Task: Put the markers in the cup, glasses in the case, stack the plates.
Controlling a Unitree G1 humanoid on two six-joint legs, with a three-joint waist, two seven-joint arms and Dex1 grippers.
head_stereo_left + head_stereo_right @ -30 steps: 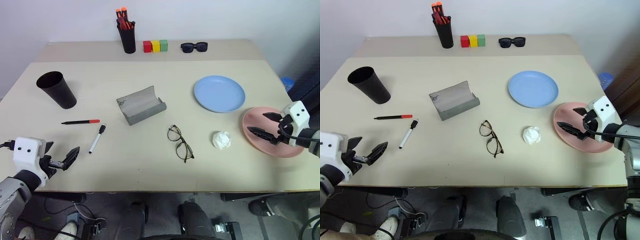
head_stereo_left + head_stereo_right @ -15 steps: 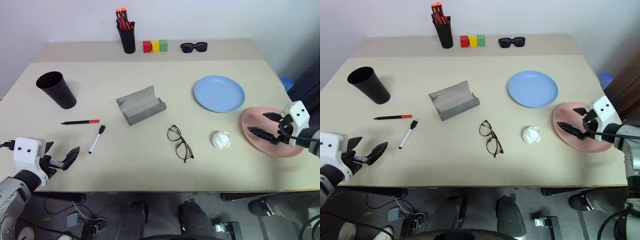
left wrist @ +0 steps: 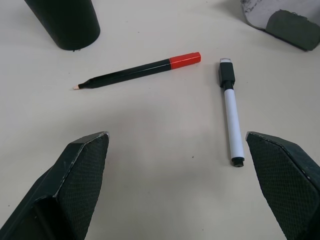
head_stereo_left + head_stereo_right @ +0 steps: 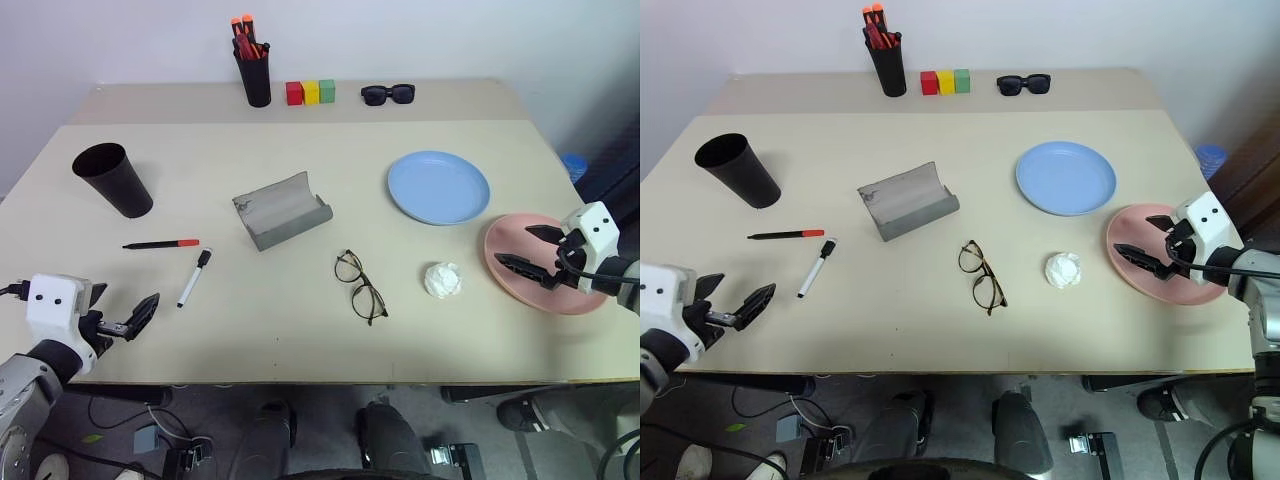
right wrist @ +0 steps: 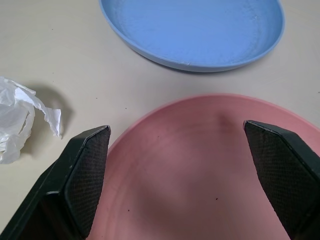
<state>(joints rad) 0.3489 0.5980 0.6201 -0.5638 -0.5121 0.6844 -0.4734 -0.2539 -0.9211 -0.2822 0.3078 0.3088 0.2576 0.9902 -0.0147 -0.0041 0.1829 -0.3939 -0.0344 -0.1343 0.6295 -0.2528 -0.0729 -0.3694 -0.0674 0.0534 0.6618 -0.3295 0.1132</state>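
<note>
My left end effector (image 4: 125, 318) and right end effector (image 4: 528, 250) hover open over the desk (image 4: 300, 330); I read no writing on the markers (image 3: 150, 67).

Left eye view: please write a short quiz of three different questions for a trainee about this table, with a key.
1. True or false: the thin dark wire-framed eyeglasses already lie inside the grey hard-shell glasses case.
2. Multiple choice: the right pincer hovers over which thing? A) the light blue round plate B) the salmon pink round plate C) the crumpled white paper ball
3. Fill in: the black marker with a red end and the white marker with a black cap lie on the beige table near the tall tapered matte black ____.

Key: 1 false, they lie on the table beside the open case; 2 B; 3 cup.
</note>
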